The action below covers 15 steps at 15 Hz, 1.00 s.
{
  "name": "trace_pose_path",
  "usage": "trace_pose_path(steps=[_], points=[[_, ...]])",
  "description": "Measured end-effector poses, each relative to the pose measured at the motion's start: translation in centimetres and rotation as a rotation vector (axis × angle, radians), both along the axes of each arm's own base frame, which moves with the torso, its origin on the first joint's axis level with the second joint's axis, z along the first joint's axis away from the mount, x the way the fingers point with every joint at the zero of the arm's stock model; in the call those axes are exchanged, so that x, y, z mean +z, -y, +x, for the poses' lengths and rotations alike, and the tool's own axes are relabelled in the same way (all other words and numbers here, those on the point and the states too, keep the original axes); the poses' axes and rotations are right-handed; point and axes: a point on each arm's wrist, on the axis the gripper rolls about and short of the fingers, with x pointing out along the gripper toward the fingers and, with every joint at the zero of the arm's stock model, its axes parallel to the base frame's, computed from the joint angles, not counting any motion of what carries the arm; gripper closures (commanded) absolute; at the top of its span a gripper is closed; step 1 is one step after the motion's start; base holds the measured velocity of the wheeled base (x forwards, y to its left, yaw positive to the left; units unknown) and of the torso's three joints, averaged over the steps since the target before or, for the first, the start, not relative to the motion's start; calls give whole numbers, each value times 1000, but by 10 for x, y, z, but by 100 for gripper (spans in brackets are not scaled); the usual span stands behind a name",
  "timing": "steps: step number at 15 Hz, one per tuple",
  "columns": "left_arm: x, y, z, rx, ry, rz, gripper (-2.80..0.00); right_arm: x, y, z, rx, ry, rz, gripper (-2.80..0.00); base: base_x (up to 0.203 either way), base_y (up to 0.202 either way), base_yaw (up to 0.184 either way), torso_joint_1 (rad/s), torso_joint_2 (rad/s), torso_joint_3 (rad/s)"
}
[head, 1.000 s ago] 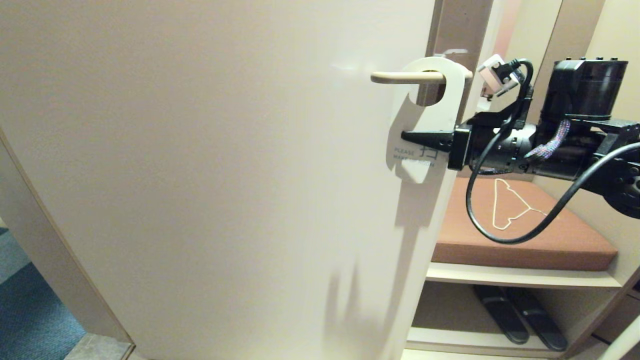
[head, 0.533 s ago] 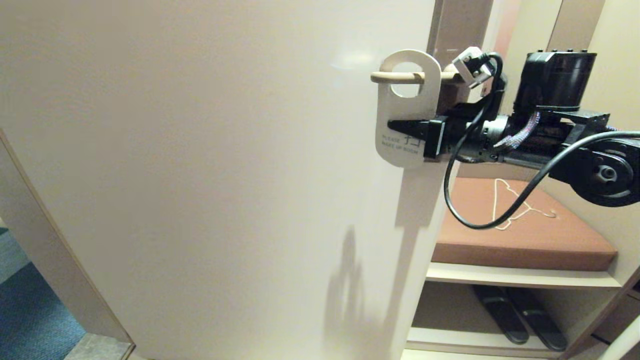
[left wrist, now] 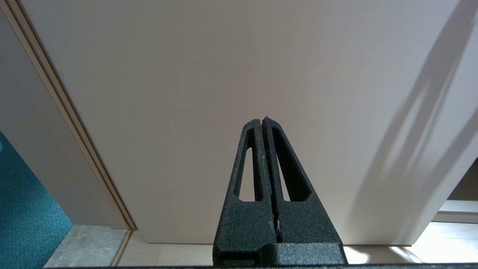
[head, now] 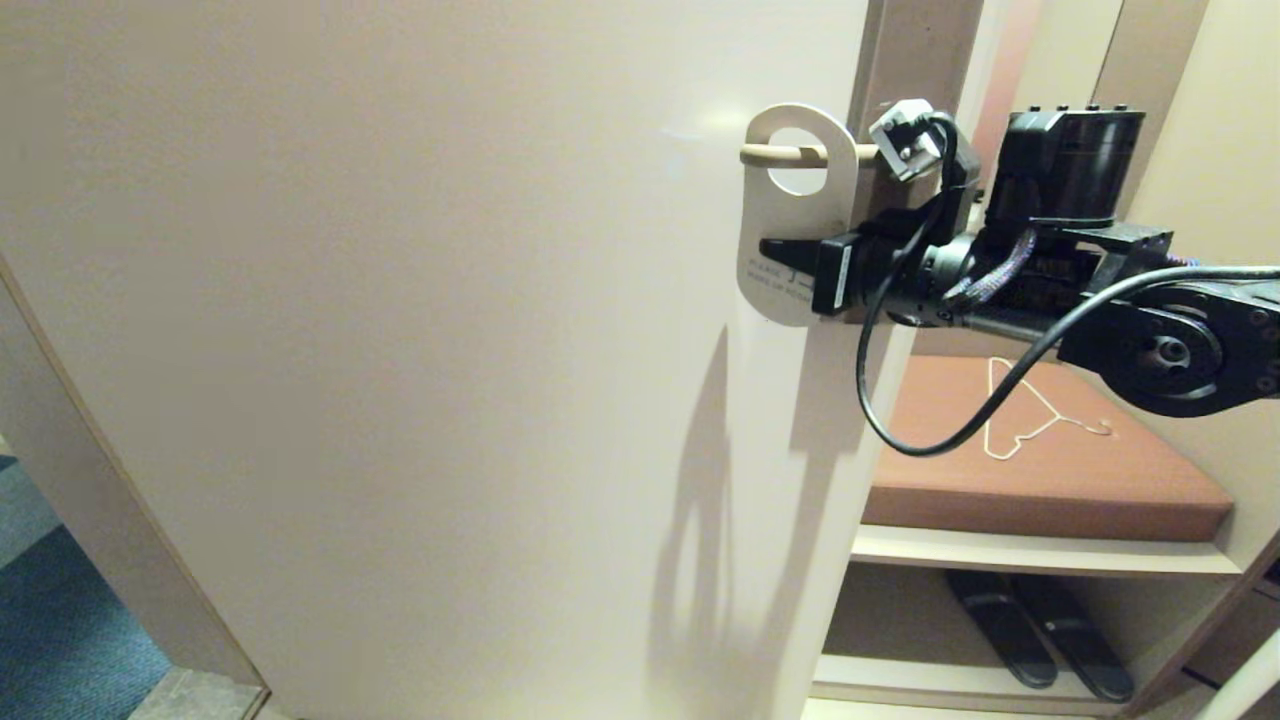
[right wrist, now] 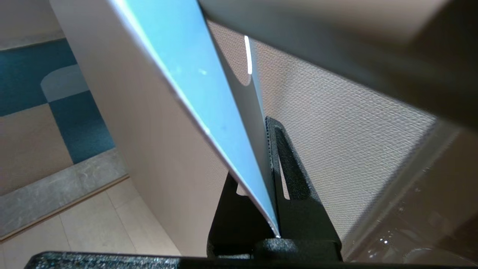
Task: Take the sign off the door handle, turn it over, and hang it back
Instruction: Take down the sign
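Note:
The sign (head: 795,225) is a flat white card with "MAKE UP ROOM" facing me; its hole sits around the outer end of the cream door handle (head: 785,155). My right gripper (head: 785,250) reaches in from the right and is shut on the sign's lower half. In the right wrist view the sign (right wrist: 209,97) shows edge-on with its light blue side, clamped between the black fingers (right wrist: 287,168). My left gripper (left wrist: 263,121) is shut and empty, pointing at the pale door low down; it does not show in the head view.
The pale door (head: 430,350) fills the left and middle. To the right is a brown cushioned shelf (head: 1040,470) with a thin white wire hanger (head: 1020,410), and black slippers (head: 1040,625) on the shelf below. Blue carpet (head: 60,640) lies at lower left.
My right gripper has moved left along the handle with the sign. The sign, tilted near the pivot a second ago, now hangs straight at the handle's outer end. The left gripper's earlier state is not shown.

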Motion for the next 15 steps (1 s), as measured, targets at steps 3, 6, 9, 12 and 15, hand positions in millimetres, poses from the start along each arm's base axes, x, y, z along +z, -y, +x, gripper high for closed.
trace_pose_path(steps=[3, 6, 9, 12, 15], points=[[0, 0, 0, -1, 0, 0, 0, 5, -8, -2, 25, 11, 11, 0, 0, 0, 0, 0, 0, 0], [0, 0, 0, 0, 0, 0, 0, 13, -18, 0, 45, 40, 28, 0, 0, 0, 0, 0, 0, 0], [0, 0, 0, -1, 0, 0, 0, 20, -28, 4, 65, 91, 63, 0, 0, 0, 0, 0, 0, 0], [0, 0, 0, -1, 0, 0, 0, 19, -38, 2, 93, 73, 100, 0, 0, 0, 0, 0, 0, 0], [0, 0, 0, 0, 0, 0, 0, 15, -42, -1, 108, 55, 92, 0, 0, 0, 0, 0, 0, 0]])
